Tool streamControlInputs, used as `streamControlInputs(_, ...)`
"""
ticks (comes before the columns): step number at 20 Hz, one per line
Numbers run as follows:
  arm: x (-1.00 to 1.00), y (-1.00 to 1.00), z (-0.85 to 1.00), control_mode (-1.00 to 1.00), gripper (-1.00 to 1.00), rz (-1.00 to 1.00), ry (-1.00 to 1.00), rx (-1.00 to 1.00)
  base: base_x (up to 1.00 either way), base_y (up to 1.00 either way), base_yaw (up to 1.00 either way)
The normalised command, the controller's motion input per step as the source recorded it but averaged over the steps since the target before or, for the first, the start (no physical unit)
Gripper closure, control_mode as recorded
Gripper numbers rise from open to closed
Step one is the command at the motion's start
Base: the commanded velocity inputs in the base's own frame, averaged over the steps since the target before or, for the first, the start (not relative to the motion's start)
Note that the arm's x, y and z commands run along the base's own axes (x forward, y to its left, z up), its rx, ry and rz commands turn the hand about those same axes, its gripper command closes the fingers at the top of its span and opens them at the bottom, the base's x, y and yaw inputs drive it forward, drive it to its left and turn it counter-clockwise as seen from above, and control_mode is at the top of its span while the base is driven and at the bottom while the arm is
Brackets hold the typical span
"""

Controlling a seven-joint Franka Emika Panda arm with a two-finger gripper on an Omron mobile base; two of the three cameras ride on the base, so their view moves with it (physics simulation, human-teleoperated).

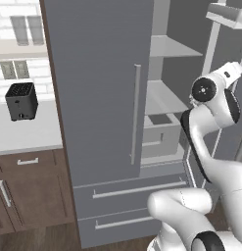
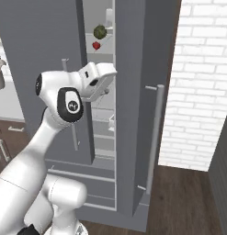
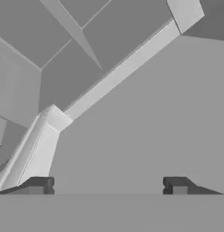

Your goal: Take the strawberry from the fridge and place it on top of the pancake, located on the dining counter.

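The grey fridge [image 1: 93, 98] has its left door shut and its right door [image 2: 133, 105] swung open. On an upper shelf inside, through the gap, lies the tiny red strawberry [image 2: 96, 45]. My gripper [image 2: 104, 87] reaches into the gap at the door edge, well below the strawberry. In the hand view the gripper [image 3: 108, 186] is open, its fingertips [image 3: 38, 185] far apart with nothing between them, facing grey fridge surfaces and a pale bar. The pancake and the dining counter are out of view.
A dark green bumpy ball [image 2: 100, 31] sits just above the strawberry. Pale shelves and a grey bin [image 1: 159, 130] fill the fridge interior. A black toaster [image 1: 21, 100] stands on the white counter [image 1: 24, 135] over brown cabinets. A white brick wall [image 2: 202, 82] is to the right.
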Motion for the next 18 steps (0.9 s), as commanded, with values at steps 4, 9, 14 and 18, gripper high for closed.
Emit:
streamControlInputs(4,-0.08,-0.83,0.00,-1.00,-1.00,0.00,0.00,0.09,0.00,0.00,0.00)
streamControlInputs(9,0.00,-0.68,-0.01,-1.00,-1.00,0.00,0.07,0.10,0.00,0.00,0.00)
streamControlInputs(14,0.01,-0.36,-0.02,-1.00,-1.00,0.00,0.14,0.08,0.00,0.00,0.00)
streamControlInputs(18,-0.36,0.09,-0.03,-1.00,-1.00,0.00,0.00,0.00,0.00,0.00,0.00)
